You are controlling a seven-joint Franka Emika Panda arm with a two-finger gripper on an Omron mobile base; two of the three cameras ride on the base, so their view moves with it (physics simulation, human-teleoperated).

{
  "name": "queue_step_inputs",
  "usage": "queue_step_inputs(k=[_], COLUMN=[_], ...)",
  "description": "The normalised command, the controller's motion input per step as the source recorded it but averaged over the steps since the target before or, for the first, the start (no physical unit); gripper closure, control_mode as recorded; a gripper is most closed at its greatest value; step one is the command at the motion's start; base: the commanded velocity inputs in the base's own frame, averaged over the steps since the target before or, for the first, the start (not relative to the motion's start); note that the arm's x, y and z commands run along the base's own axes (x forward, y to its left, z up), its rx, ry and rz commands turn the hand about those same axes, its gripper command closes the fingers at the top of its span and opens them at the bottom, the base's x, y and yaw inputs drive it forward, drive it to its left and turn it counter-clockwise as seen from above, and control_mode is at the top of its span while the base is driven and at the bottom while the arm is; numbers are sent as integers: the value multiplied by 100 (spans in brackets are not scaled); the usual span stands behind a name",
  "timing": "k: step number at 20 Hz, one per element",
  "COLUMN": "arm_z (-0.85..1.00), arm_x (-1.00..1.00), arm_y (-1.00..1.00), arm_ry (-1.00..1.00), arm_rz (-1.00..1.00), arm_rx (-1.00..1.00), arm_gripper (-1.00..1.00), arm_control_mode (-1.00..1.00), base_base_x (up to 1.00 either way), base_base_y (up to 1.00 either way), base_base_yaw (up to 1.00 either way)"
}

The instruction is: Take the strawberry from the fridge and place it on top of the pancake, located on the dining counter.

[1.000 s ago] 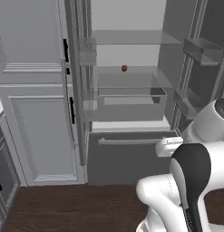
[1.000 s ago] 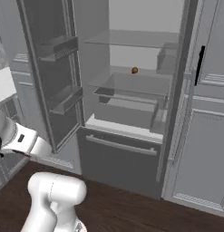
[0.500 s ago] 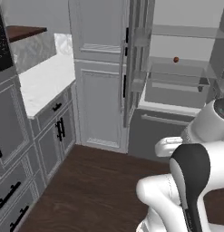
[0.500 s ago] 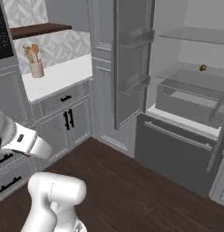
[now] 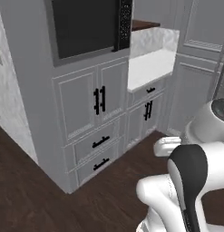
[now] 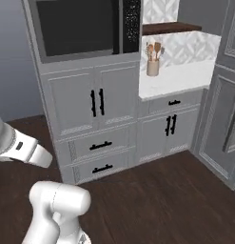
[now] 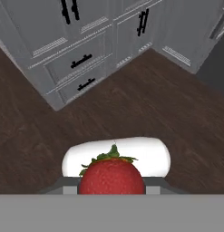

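— Where is the strawberry (image 7: 111, 176) right now?

— At the bottom centre of my hand view, leafy green cap pointing up the frame, dark wood floor (image 7: 131, 108) behind it. It sits right where my fingertips would rise. My claw (image 7: 111, 183) looks clamped on the strawberry, the jaws narrowed around its red body, though the fruit hides the tips themselves.

— How will it handle on the way?

— Light, I'd judge, and soft. Squeeze harder and it bruises or splits; loosen and the glossy, rounded skin could slide out. The widest part of the body is the place to hold, not the cap, which would tear off.

— And the surroundings?

— Grey panelled cabinets (image 6: 97, 109) with black handles fill the middle of the right base view, a dark oven panel (image 6: 76, 26) above them, a utensil crock (image 6: 152, 66) on the white wall counter (image 6: 176, 78) at upper right. No dining counter or pancake in front of me, so I judge the carry has some way to go.
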Motion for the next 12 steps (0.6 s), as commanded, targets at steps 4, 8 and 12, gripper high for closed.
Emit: queue_step_inputs(k=[4, 8, 12], arm_z=[0, 0, 0], arm_x=[0, 0, 0], arm_y=[0, 0, 0], arm_ry=[0, 0, 0], arm_rz=[0, 0, 0], arm_rx=[0, 0, 0], arm_gripper=[100, 100, 100], arm_control_mode=[100, 100, 100], base_base_x=[-13, -2, 21], base_base_y=[76, 82, 72], base_base_yaw=[91, 81, 52])
